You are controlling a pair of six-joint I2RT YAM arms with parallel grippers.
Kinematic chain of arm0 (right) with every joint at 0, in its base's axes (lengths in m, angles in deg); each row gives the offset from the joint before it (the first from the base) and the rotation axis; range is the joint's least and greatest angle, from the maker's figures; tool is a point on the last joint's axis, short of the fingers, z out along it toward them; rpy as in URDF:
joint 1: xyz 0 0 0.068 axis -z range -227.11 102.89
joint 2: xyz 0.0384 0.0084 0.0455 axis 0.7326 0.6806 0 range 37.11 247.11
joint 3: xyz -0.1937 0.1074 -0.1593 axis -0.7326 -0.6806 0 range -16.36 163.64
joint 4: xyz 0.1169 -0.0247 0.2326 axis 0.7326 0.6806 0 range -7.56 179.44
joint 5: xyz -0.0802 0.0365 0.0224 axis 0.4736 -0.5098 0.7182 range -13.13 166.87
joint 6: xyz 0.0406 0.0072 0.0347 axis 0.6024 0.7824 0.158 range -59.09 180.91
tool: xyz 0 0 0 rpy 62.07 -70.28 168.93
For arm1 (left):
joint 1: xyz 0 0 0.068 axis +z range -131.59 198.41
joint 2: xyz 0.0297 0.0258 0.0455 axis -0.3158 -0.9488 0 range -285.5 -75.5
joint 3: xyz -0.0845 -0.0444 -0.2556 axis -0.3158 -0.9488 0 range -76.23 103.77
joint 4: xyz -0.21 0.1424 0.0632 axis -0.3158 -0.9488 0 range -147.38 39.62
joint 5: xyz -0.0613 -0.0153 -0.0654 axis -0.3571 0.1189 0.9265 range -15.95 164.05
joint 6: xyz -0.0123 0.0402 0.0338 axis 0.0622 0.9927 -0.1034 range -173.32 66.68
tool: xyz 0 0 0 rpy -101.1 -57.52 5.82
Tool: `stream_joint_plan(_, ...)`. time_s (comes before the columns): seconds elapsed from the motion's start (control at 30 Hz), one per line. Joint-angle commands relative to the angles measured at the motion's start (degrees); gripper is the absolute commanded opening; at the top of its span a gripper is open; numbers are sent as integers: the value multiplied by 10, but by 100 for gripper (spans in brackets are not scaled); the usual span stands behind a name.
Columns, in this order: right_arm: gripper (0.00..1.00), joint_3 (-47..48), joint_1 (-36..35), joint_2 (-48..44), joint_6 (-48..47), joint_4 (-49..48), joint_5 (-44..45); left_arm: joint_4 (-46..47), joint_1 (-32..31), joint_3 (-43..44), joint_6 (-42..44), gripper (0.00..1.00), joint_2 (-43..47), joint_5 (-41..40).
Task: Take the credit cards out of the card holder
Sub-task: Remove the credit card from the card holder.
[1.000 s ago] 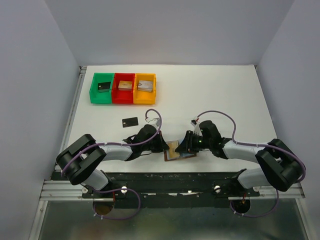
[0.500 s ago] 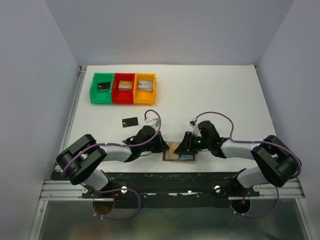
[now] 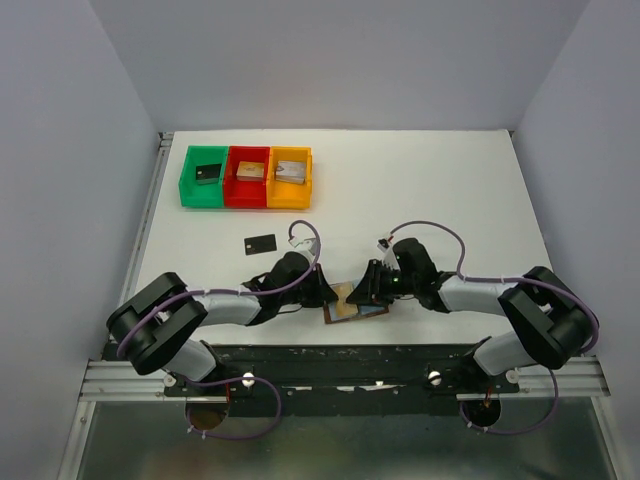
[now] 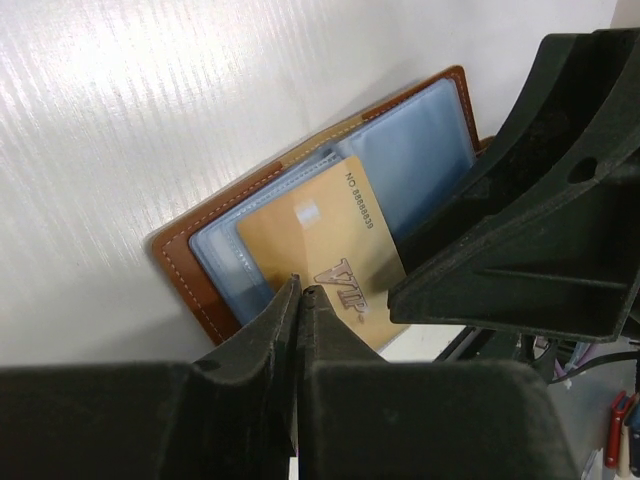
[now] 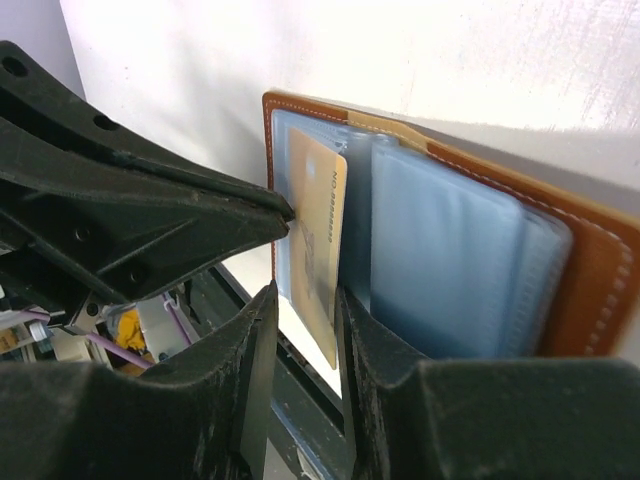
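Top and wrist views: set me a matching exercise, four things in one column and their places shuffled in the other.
1 gold card
2 black card
3 wallet
4 green bin

A at the far left of the table
B lying open near the table's front edge
C alone on the table, outside the wallet
D partway out of a wallet pocket

Pairs: 1-D, 2-C, 3-B, 4-A

Brown card holder (image 4: 185, 275) open, gold card (image 4: 310, 235) protruding, black card (image 3: 260, 243) apart

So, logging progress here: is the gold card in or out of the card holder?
Partly out: the gold card sticks out of a blue-grey pocket of the open card holder, past its edge, with the left end effector pressing against it.
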Motion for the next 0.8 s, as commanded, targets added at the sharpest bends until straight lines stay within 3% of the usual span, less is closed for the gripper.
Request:
stream_joint_plan(0.0, 37, 17, 0, 8, 5, -18, 10, -35, -3, 6, 10, 14, 21, 17)
stream_joint_plan(0.53, 37, 13, -1, 12, 1, -21, 5, -84, -1, 11, 20, 15, 82, -8)
stream_joint_plan(0.77, 37, 13, -1, 12, 0, -22, 3, -95, -1, 2, 19, 8, 70, -14)
